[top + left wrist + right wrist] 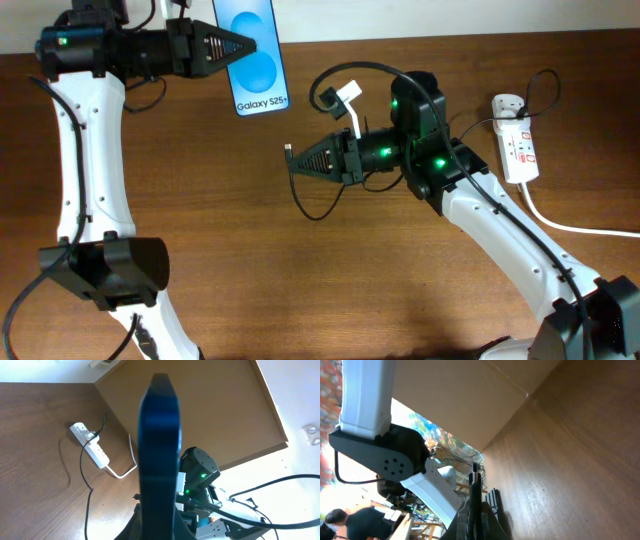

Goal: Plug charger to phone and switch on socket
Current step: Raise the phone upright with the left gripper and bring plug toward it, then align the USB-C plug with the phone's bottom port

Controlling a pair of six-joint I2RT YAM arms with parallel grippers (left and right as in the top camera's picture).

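Observation:
My left gripper (pixel 243 46) is shut on the phone (pixel 255 55) and holds it above the table's far edge, its blue-and-white "Galaxy S25+" screen facing up. In the left wrist view the phone (pixel 159 450) shows edge-on between the fingers. My right gripper (pixel 296 160) is shut on the charger's black cable (pixel 312 205) near its connector tip (pixel 288 150), which points toward the far edge, below and right of the phone. The connector (pixel 474 485) stands between the fingers in the right wrist view. The white plug adapter (pixel 507 104) sits in the socket (pixel 518 150) at far right.
The socket's thick white cord (pixel 580 228) runs off to the right edge. A white camera mount and its cable stick out from my right wrist. The socket (pixel 92 445) also shows in the left wrist view.

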